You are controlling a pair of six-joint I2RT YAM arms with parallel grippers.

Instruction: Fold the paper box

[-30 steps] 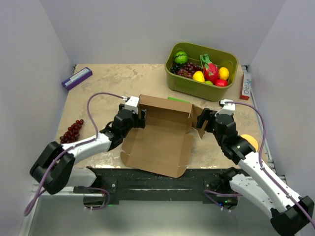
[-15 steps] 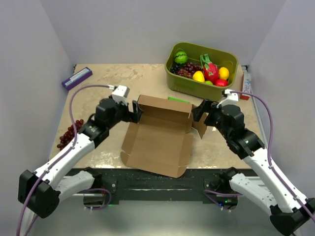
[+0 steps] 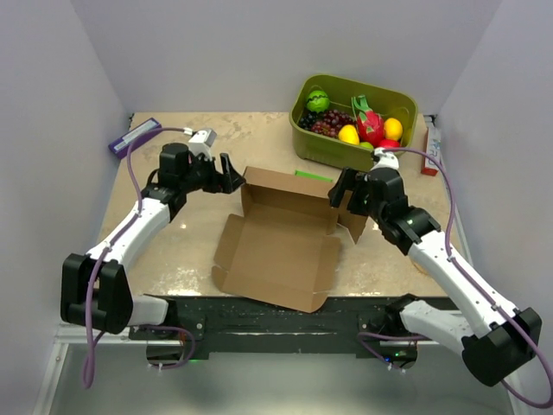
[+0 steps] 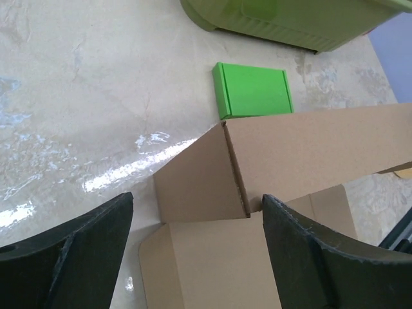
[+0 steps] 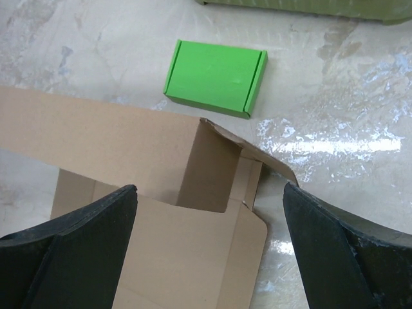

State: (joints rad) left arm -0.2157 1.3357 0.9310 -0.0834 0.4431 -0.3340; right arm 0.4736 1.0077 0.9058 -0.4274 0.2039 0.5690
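Note:
The brown paper box lies open in the middle of the table, its far wall upright and its near panel flat. It also shows in the left wrist view and the right wrist view. My left gripper is open and empty at the box's far left corner, above the side flap. My right gripper is open and empty over the far right corner, where a side flap sticks outward.
An olive-green fruit bin stands at the back right. A small flat green box lies just behind the paper box. Grapes lie at the left edge, a purple box at the back left, a red-white box at the right.
Both arms have lifted and swung toward the back of the table. The grippers have come off the box's side flaps and now hover at its far corners. The box stays put.

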